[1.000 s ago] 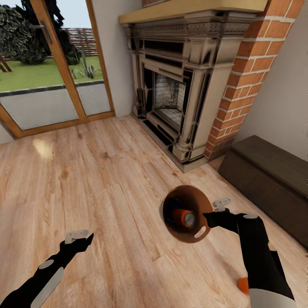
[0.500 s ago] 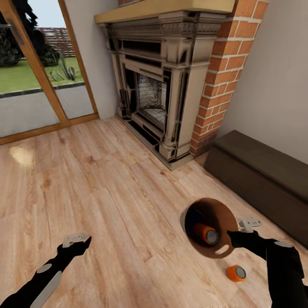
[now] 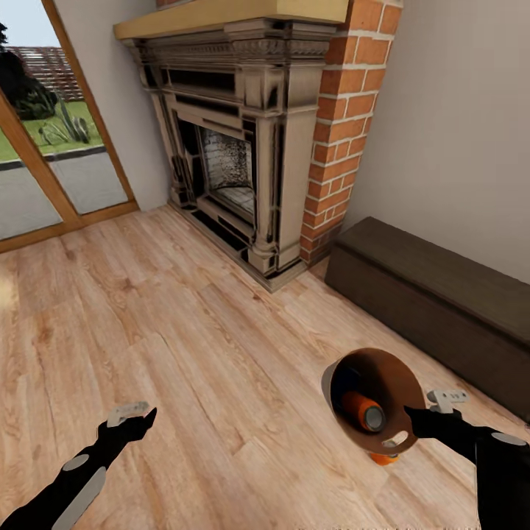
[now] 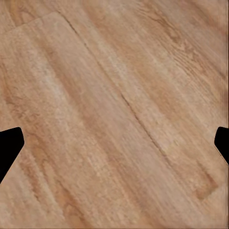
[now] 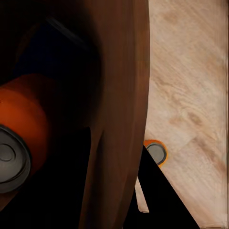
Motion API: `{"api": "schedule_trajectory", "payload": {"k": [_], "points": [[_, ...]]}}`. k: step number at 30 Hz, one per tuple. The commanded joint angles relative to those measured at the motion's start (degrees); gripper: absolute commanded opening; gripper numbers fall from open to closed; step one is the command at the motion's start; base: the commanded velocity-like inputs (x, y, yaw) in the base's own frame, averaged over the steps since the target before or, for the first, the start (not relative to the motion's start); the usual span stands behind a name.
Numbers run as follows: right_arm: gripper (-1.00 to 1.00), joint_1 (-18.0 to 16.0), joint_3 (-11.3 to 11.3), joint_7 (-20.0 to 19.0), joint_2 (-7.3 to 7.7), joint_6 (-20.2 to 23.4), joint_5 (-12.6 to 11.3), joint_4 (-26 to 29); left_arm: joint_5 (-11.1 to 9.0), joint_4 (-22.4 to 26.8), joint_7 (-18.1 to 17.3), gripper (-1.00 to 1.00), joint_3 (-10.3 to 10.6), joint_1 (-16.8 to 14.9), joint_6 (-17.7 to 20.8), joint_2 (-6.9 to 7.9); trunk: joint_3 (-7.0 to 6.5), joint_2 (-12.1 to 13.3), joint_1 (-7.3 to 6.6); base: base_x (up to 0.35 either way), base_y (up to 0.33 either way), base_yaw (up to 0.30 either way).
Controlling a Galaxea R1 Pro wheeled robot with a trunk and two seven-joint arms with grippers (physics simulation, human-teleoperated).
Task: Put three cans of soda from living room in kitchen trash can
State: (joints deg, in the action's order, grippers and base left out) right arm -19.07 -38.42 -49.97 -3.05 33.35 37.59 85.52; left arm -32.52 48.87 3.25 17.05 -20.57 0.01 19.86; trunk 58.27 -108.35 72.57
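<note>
My right gripper (image 3: pixel 417 422) is shut on the rim of the trash can (image 3: pixel 386 372) and holds it above the wood floor, tilted with its copper-brown inside facing me. An orange can of soda (image 3: pixel 362 411) lies on its side inside it, grey top outward, and looms large as the same can (image 5: pixel 19 138) against the bin wall (image 5: pixel 119 95). A second orange can (image 3: pixel 384 458) lies on the floor just under the bin, also seen past the rim (image 5: pixel 156 151). My left gripper (image 3: pixel 136 419) hangs open over bare planks, fingertips (image 4: pixel 9 148) far apart.
An ornate fireplace (image 3: pixel 235 147) and a brick column (image 3: pixel 338 110) stand ahead. A long dark low bench (image 3: pixel 434 294) runs along the right wall, close to the bin. A glass door (image 3: pixel 44 169) with a wooden frame is at the far left.
The whole view has swung to the right, so fireplace and door slid left. The floor can, open to view half a second ago, now sits partly behind the held bin.
</note>
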Motion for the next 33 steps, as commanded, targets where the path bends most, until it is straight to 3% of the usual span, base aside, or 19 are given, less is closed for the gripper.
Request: {"api": "schedule_trajectory", "payload": {"k": [1,25,33], "points": [[-1.0,0.0,0.0,-0.3,-0.01,0.3,-0.8,0.1,0.0,0.0,0.0,1.0,0.0,0.0,0.0,0.0,0.0,0.0,0.0,0.0,0.0,-0.253],[-1.0,0.0,-0.1,-0.3,-0.3,0.0,-0.8,0.4,0.0,-0.2,0.0,1.0,0.2,0.0,-0.1,-0.02,0.0,0.0,0.0,0.0,0.0,-0.253],[-1.0,0.0,-0.1,-0.3,-0.22,0.0,-0.8,0.4,0.2,-0.3,-0.1,1.0,0.3,0.0,-2.0,-0.01,0.0,0.0,0.0,0.0,0.0,-0.253]]}}
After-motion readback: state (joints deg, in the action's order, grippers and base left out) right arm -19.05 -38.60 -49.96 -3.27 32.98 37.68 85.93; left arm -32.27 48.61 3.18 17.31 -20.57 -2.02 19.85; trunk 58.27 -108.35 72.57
